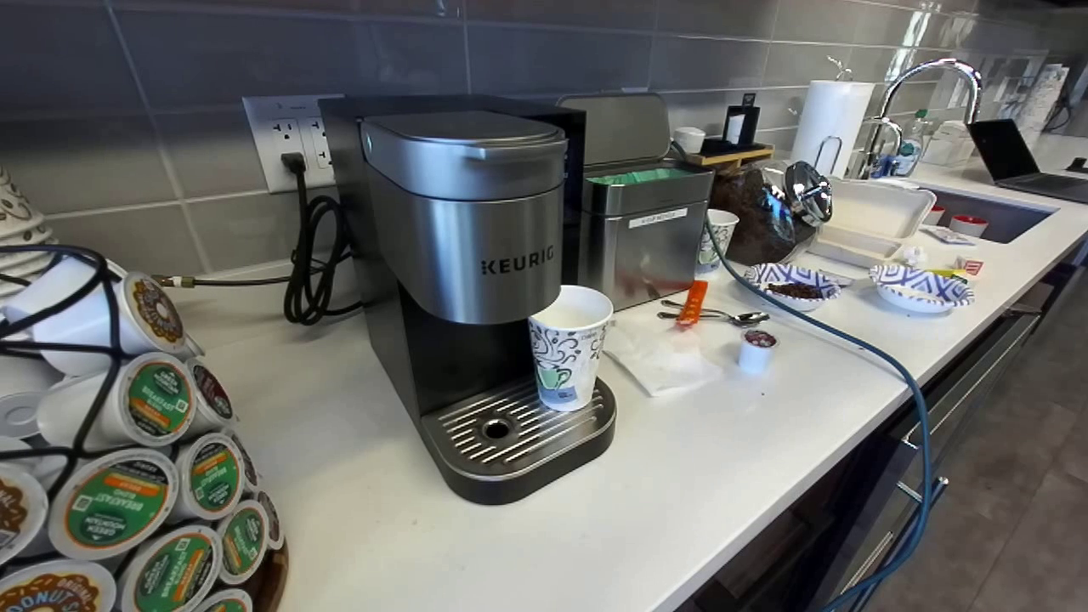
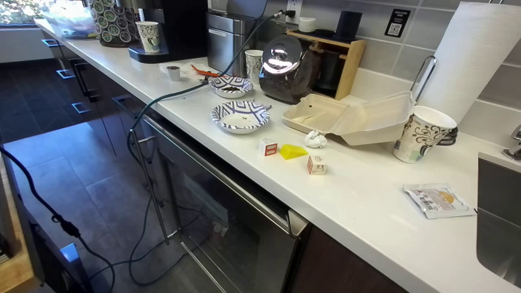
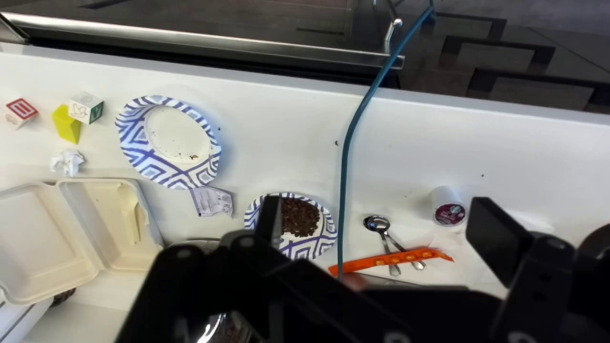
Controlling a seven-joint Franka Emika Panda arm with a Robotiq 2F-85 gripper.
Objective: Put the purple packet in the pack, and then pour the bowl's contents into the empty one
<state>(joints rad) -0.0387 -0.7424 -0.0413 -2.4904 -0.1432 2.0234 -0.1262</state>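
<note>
My gripper (image 3: 376, 219) is open and empty in the wrist view, above the counter; it does not show in the exterior views. Its left finger overlaps the smaller bowl (image 3: 310, 245), which holds brown beans (image 3: 300, 216); this bowl also shows in both exterior views (image 1: 769, 276) (image 2: 232, 80). The wider bowl (image 3: 138, 138) holds only a few crumbs and also shows in both exterior views (image 1: 909, 280) (image 2: 240, 106). A small pale-purple packet (image 3: 212, 201) lies flat between the bowls. The pack appears to be the open beige clamshell (image 3: 43, 233) (image 2: 366, 118), with a pale utensil inside.
A blue cable (image 3: 350, 128) crosses the counter beside the smaller bowl. Spoons (image 3: 379, 223), an orange wrapper (image 3: 400, 257) and a coffee pod (image 3: 445, 205) lie between the fingers in view. Blocks (image 2: 268, 147), a bean jar (image 2: 285, 77), a coffee maker (image 1: 476, 221) and another packet (image 2: 439, 200) stand around.
</note>
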